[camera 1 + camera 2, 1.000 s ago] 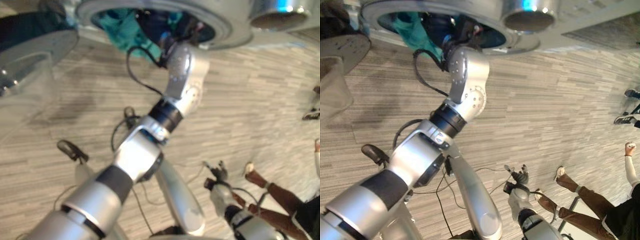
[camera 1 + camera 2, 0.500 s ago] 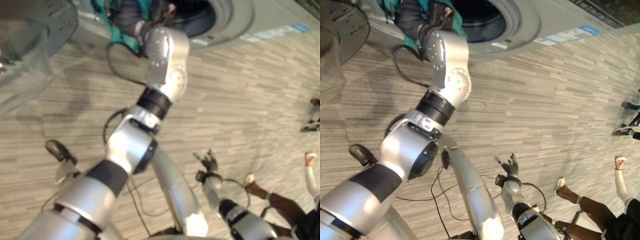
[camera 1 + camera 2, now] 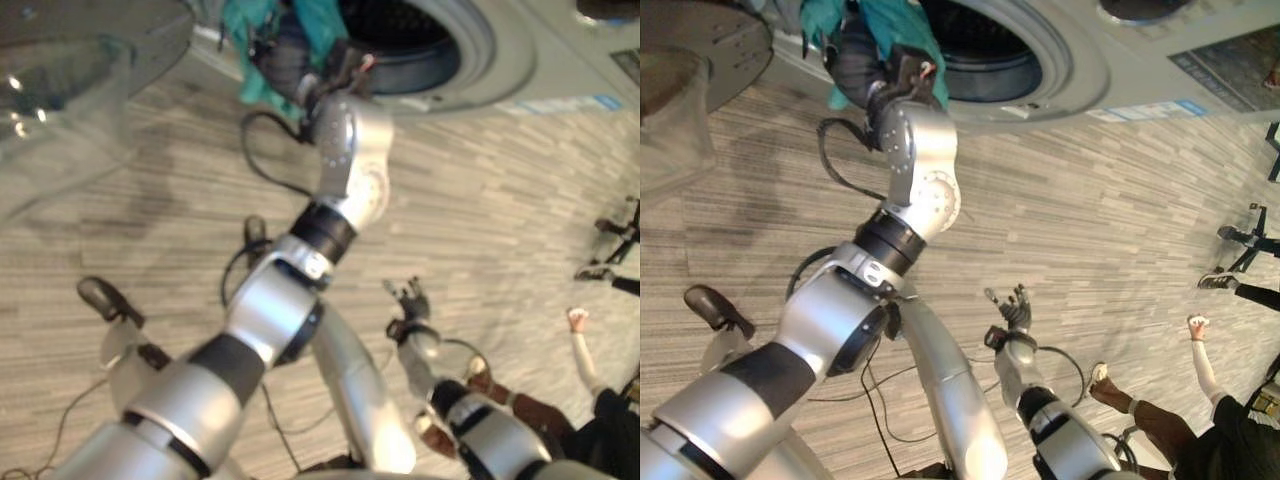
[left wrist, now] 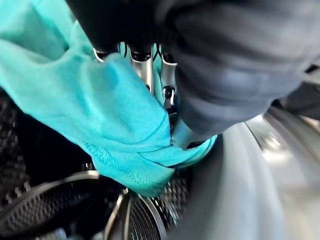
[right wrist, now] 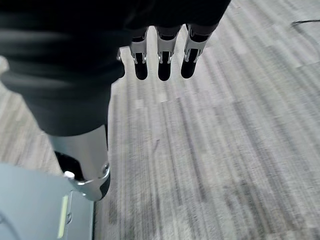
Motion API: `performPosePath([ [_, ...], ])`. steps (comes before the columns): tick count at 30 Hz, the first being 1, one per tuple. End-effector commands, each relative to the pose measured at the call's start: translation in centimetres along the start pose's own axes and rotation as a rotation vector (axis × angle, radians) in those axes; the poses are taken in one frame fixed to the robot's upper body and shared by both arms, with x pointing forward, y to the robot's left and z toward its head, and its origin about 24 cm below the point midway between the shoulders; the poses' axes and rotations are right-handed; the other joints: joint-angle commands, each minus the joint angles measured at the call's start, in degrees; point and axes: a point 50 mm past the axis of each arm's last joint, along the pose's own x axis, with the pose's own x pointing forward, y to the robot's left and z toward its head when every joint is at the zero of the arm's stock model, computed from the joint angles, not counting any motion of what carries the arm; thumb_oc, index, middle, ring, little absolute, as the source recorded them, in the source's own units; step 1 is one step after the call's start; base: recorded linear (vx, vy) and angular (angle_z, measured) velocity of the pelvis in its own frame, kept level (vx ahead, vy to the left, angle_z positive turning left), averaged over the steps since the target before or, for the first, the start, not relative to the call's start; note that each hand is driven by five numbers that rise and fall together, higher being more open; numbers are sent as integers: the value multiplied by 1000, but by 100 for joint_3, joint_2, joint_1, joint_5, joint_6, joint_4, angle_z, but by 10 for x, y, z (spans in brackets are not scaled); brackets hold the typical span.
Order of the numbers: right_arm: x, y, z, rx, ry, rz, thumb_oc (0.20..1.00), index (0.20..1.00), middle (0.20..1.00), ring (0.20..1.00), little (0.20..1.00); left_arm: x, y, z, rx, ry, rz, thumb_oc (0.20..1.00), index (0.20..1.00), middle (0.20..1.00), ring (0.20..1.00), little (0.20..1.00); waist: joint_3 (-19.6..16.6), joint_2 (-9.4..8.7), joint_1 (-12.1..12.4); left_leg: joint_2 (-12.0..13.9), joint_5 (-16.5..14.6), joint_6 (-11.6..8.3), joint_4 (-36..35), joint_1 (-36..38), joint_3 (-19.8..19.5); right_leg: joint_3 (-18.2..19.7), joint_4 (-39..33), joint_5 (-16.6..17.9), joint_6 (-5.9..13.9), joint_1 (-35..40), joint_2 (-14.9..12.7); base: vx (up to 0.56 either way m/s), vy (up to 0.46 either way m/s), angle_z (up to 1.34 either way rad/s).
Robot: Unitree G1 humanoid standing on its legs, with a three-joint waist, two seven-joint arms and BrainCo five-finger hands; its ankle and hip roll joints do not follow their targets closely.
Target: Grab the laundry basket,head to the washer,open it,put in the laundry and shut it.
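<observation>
Since the earlier frame our left hand [image 4: 150, 65] has kept the teal garment [image 4: 100, 110] at about the same height at the washer opening [image 3: 990, 50], upper frame, fingers curled in the cloth. Our right hand [image 3: 1012, 310] hangs empty, fingers straight.

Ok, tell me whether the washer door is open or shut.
Open: the washer shows its dark drum, and the left hand holds teal laundry at the opening.
</observation>
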Motion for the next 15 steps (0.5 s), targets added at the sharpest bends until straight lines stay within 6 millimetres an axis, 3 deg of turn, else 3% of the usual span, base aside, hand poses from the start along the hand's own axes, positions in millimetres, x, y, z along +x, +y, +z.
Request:
performPosePath([
  [1,2,-4,2,45,-1,-71,1000,1000,1000,1000,1000,-44,-38,-19,-12,69,-150,200,200,200,200,200,12,59,-80,713,-596,237,163,541,-721,-195,1411,-930,826,-627,-179,34,-25,3],
  [4,3,-2,1,38,4,-79,1000,1000,1000,1000,1000,-33,-49,-8,-33,26,-141,200,200,200,200,200,16,38,-125,732,-575,241,4,619,-701,-170,1454,-980,854,-725,-205,54,-26,-1],
  [7,2,-3,-1,-3,0,-64,1000,1000,1000,1000,1000,-28,-84,13,-92,-21,-200,200,200,200,200,200,-9,20,-235,733,-536,216,-208,751,-610,-132,1549,-1043,885,-917,-235,43,4,-2],
  [8,2,-3,0,-6,-3,-63,1000,1000,1000,1000,1000,-26,-85,14,-96,-20,-201,200,200,200,200,200,-13,30,-249,727,-531,215,-220,754,-596,-124,1561,-1051,884,-933,-241,45,26,1],
  [9,0,-7,-4,-39,1,-61,1000,1000,1000,1000,1000,-28,-103,24,-150,-23,-220,200,200,200,200,200,-43,42,-300,749,-490,174,-337,795,-566,-124,1634,-1089,904,-1027,-290,49,8,-2],
  [13,2,-21,-1,-93,0,-99,1000,1000,1000,1000,1000,-48,-138,39,-303,48,-323,200,200,200,200,200,-49,208,-357,804,-503,81,-347,877,-401,-93,1854,-1197,940,-1239,-459,33,51,-2],
  [15,1,-34,-2,-110,-2,-126,1000,1000,1000,1000,1000,-56,-141,38,-344,83,-373,200,200,200,200,200,-35,272,-386,851,-656,103,-92,843,-315,-26,1931,-1171,937,-1287,-468,5,105,-12],
])
